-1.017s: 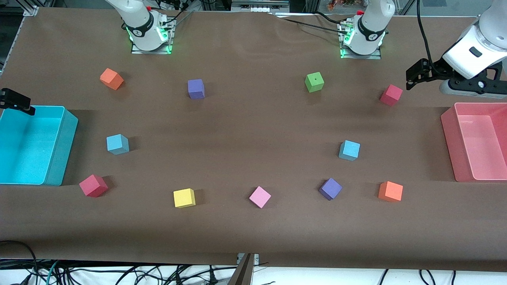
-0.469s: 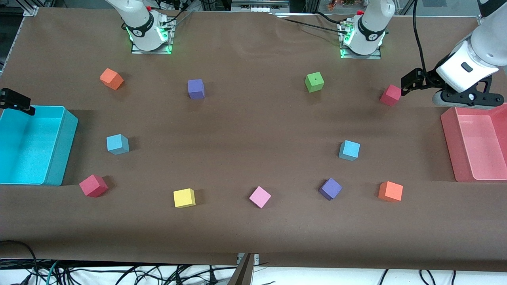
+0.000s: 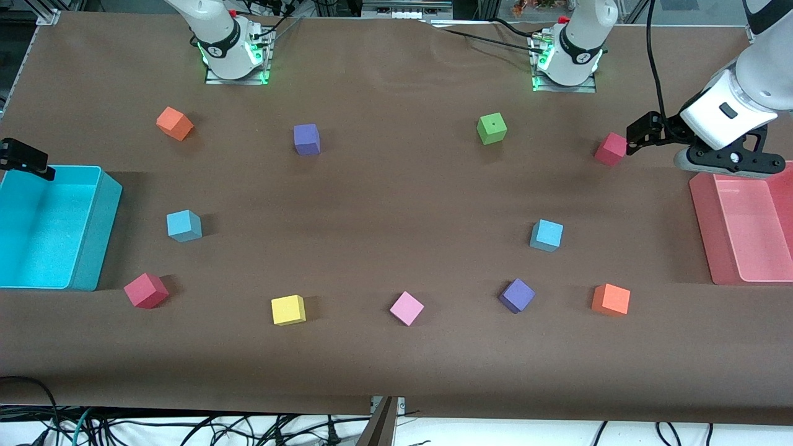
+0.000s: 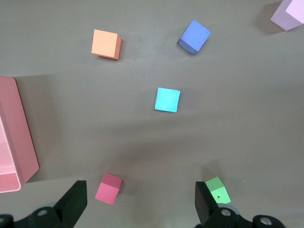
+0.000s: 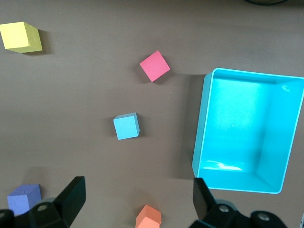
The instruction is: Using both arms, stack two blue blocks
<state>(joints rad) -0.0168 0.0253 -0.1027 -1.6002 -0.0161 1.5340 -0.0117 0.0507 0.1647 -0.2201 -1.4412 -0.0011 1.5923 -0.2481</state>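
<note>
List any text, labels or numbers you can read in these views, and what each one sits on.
None can be read.
The black bands on the arm bases carry small white marks, too small to make out.
The blue blocks and the other cubes are plain.

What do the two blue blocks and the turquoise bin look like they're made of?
Blue blocks: probably foam; flat matte faces with no glare and slightly soft edges.
Turquoise bin: likely moulded plastic; thin smooth walls, rounded corners and a bright sheen on its floor in the right wrist view.
</note>
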